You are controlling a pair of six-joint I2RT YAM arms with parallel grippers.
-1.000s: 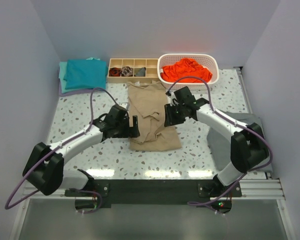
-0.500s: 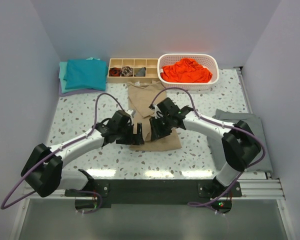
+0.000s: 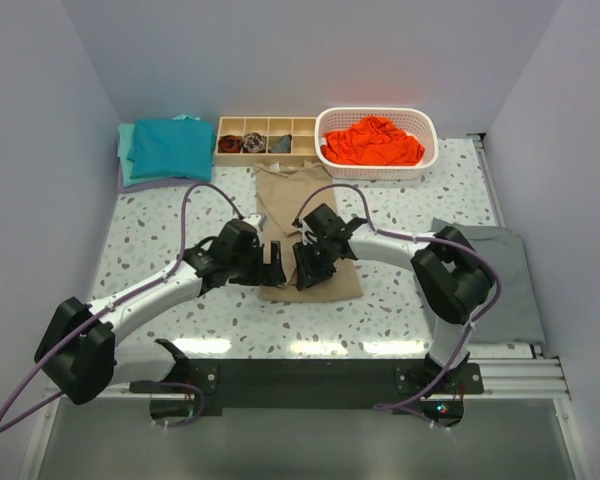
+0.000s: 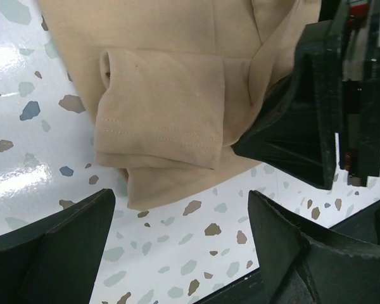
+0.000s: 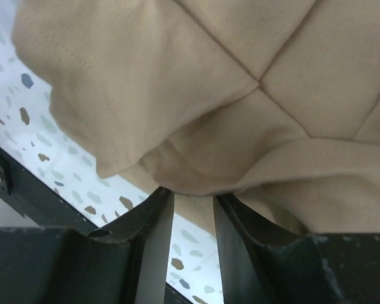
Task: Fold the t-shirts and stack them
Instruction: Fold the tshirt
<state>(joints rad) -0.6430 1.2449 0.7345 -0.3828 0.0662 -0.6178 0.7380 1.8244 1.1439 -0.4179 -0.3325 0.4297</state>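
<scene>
A white speckled terrazzo table [image 3: 160, 230] fills the floor of the booth, closed in by pale lilac walls [image 3: 280, 50] at the back and both sides. Along the right edge of the frame lies a flat dark grey cloth [image 3: 505, 285], partly hidden behind the right arm's elbow.

In the middle of the frame lies the tan-khaki cotton t-shirt [image 3: 300, 200], partly folded, with a doubled sleeve at its lower left corner. Both arms reach in over its lower edge and cover that part from above.

At the upper left a folded pile of teal t-shirts [image 3: 170, 148] sits against the back wall. A white plastic lattice basket [image 3: 430, 135] at the upper right of centre holds a crumpled bright orange-red t-shirt [image 3: 373, 140]. Between the pile and the basket a shallow wooden tray [image 3: 265, 159] with compartments holds small dark rolled socks [image 3: 230, 144].

The left gripper [image 4: 180, 199] has its fingers spread wide at the shirt's lower left hem, with only bare table between them. The right gripper [image 5: 193, 202], just beside it, has its fingers drawn nearly together, not yet closed on a fold of the shirt's lower edge.
</scene>
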